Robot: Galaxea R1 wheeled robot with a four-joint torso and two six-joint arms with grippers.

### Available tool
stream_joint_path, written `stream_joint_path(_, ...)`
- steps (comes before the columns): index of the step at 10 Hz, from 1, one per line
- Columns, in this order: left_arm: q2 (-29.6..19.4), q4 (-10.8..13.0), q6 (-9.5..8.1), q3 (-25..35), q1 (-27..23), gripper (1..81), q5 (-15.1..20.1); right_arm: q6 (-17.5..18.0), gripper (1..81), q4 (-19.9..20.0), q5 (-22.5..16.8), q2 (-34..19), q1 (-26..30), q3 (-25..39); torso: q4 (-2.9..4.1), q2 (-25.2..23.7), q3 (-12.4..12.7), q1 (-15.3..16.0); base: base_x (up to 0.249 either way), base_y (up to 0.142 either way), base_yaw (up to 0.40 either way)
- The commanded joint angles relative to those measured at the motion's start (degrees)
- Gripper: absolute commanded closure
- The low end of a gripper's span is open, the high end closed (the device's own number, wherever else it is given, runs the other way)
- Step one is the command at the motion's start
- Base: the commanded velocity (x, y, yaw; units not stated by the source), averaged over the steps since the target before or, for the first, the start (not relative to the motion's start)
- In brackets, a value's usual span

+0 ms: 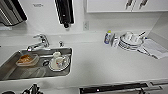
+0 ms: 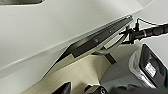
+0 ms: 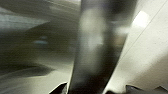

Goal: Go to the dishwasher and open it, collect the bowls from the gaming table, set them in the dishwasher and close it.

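The dishwasher [image 1: 112,88] sits under the white counter, and its dark top strip shows at the near edge. In the left wrist view its steel door [image 2: 100,41] stands tilted ajar, with the bar handle [image 2: 112,48] hanging off the front. My right gripper [image 2: 128,32] reaches that handle from the side. In the right wrist view the steel handle [image 3: 97,45] runs blurred and very close between the two dark tips of my right gripper [image 3: 97,87]. My left arm [image 1: 32,89] hangs low by the counter front. The bowls and the gaming table are out of view.
A steel sink [image 1: 7,67] holds a clear container with orange contents [image 1: 27,60] and a white plate with cups [image 1: 58,62]. Behind it stands a tap [image 1: 40,41]. Stacked white plates [image 1: 131,41], a bottle [image 1: 108,37] and papers [image 1: 156,48] lie on the counter's right. Beige floor [image 2: 82,72] runs below the door.
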Motion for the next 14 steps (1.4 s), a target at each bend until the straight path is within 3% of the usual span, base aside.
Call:
stream_joint_path(1,-2.2,-1.0,-0.18,1.1,-4.6,1.0,1.8,-0.6,1.0,-1.3,-15.5,-1.4,0.3,-0.7,0.00,0.0,0.0,0.0,0.000,0.000,0.000)
stream_joint_path(8,-1.9,-1.1,-0.19,1.1,-4.5,1.0,1.9,-0.7,1.0,-1.5,-15.5,-0.3,0.3,-1.0,0.00,0.0,0.0,0.0,0.000,0.000,0.000)
stream_joint_path(14,-1.7,-1.1,-0.19,1.1,-4.2,1.0,1.9,-0.7,1.0,-1.8,-15.5,1.1,-0.1,-1.5,0.00,0.0,0.0,0.0,-0.072,0.000,0.000)
